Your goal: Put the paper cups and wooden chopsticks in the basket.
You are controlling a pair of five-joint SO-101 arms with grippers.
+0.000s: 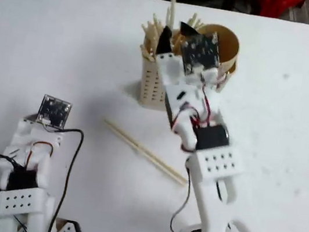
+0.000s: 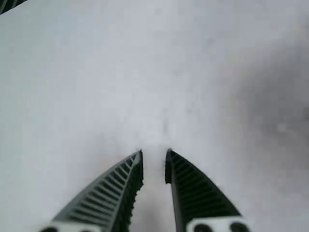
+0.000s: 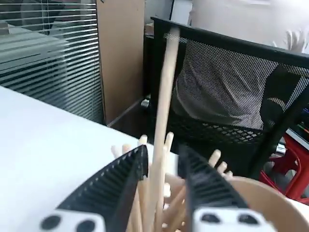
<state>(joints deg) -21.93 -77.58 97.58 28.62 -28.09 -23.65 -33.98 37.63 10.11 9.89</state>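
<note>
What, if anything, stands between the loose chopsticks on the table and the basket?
Nothing visible lies on the table between the loose chopsticks and the basket. The right gripper, though, sits over the basket's opening, around an upright chopstick.

A white table [image 1: 50,34] spans the high view. In the right wrist view, slatted window blinds [image 3: 43,53] occupy the upper left. A tan wooden panel [image 3: 120,53] stands just right of them. A black mesh chair [image 3: 227,82] takes the upper right, with a red frame [image 3: 287,169] at the right edge.
</note>
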